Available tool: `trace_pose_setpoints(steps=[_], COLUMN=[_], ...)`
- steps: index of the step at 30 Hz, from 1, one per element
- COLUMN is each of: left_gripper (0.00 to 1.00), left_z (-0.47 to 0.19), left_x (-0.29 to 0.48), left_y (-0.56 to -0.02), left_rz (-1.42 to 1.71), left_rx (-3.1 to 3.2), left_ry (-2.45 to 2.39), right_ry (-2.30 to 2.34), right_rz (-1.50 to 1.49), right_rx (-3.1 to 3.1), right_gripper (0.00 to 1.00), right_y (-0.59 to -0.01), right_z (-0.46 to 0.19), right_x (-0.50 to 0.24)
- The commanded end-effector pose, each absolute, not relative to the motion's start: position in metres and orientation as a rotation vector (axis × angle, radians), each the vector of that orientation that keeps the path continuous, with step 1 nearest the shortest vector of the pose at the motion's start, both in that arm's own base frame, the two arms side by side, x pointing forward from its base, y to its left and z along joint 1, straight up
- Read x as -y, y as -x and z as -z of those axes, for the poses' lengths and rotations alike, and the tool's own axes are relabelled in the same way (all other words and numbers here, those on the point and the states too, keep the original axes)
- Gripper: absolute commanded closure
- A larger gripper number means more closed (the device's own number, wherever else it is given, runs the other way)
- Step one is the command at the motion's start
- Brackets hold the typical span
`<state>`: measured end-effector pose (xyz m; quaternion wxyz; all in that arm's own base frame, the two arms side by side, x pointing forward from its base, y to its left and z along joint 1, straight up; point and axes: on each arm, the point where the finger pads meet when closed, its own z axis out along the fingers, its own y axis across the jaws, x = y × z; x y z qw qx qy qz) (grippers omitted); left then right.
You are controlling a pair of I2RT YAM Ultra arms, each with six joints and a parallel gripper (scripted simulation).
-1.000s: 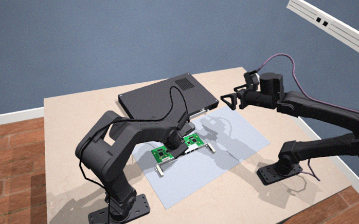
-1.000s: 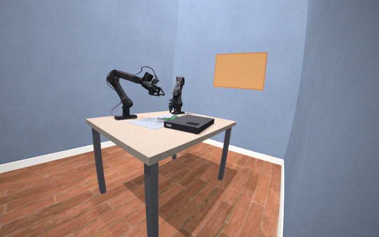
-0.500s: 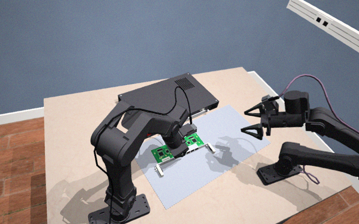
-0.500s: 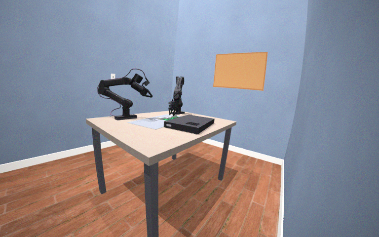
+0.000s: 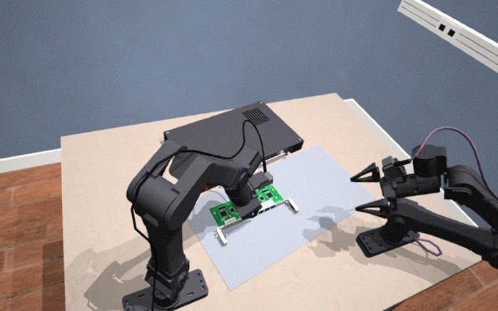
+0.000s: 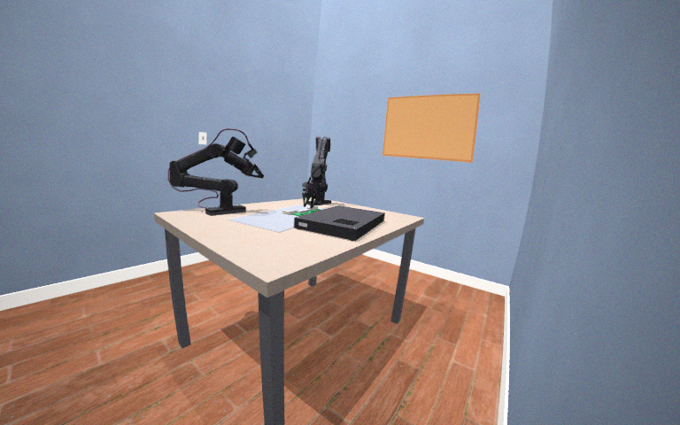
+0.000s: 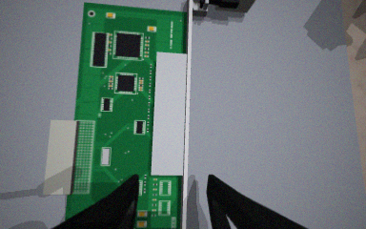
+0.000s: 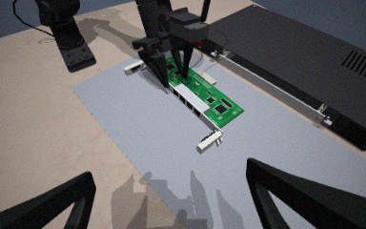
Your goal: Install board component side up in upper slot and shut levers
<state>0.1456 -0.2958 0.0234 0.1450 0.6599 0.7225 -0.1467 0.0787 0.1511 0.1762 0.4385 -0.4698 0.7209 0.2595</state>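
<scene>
The green board (image 5: 269, 193) (image 7: 121, 110) (image 8: 214, 102) lies component side up on the mat. Its levers (image 5: 293, 205) (image 5: 221, 236) (image 8: 210, 141) (image 8: 133, 67) point out from its panel (image 7: 188, 95), seemingly shut. The dark enclosure (image 5: 227, 128) (image 6: 341, 220) (image 8: 286, 43) sits flat behind the board; its open upper slot is not clearly visible. My left gripper (image 7: 173, 182) (image 8: 175, 82) is partly open, pointing down over the panel, one finger on each side, apparently not clamped. My right gripper (image 5: 353, 193) (image 8: 170, 174) is open and empty, raised right of the mat in the top view.
The blue-grey mat (image 5: 243, 262) (image 8: 110, 105) lies on the bench in front of the enclosure. A silver panel (image 8: 272, 86) runs along the enclosure's front, with small end fittings. The left arm hangs over the board's middle. The enclosure stands near the bench's back edge.
</scene>
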Motion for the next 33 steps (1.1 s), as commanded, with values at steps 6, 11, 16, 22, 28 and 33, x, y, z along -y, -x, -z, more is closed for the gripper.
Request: trace_pose_setpoints(steps=[6, 11, 16, 22, 28, 33], left_gripper=[0.53, 0.53, 0.53, 0.53, 0.53, 0.61], left_z=[-0.034, -0.034, -0.031, -0.025, -0.015, -0.017], left_x=[0.305, 0.308, 0.318, 0.325, 0.325, 0.325], left_y=[-0.151, -0.155, -0.155, -0.156, -0.154, -0.154], left_rz=[0.447, 0.446, 0.452, 0.455, 0.452, 0.453], left_rx=[-2.051, -2.052, -2.038, -2.04, -2.05, -2.035], left_ry=[-1.886, -1.877, -1.879, -1.878, -1.884, -1.884], right_ry=[1.192, 1.192, 1.192, 1.187, 1.187, 1.187], right_rz=[-0.661, -0.661, -0.661, -0.657, -0.657, -0.657], right_rx=[-1.782, -1.782, -1.782, -1.787, -1.787, -1.787], right_gripper=[0.0, 0.0, 0.0, 0.0, 0.0, 0.0], right_y=[-0.071, -0.071, -0.071, -0.073, -0.073, -0.073], right_z=[-0.173, -0.173, -0.173, -0.174, -0.174, -0.174], right_x=[-0.15, -0.15, -0.15, -0.149, -0.149, -0.149])
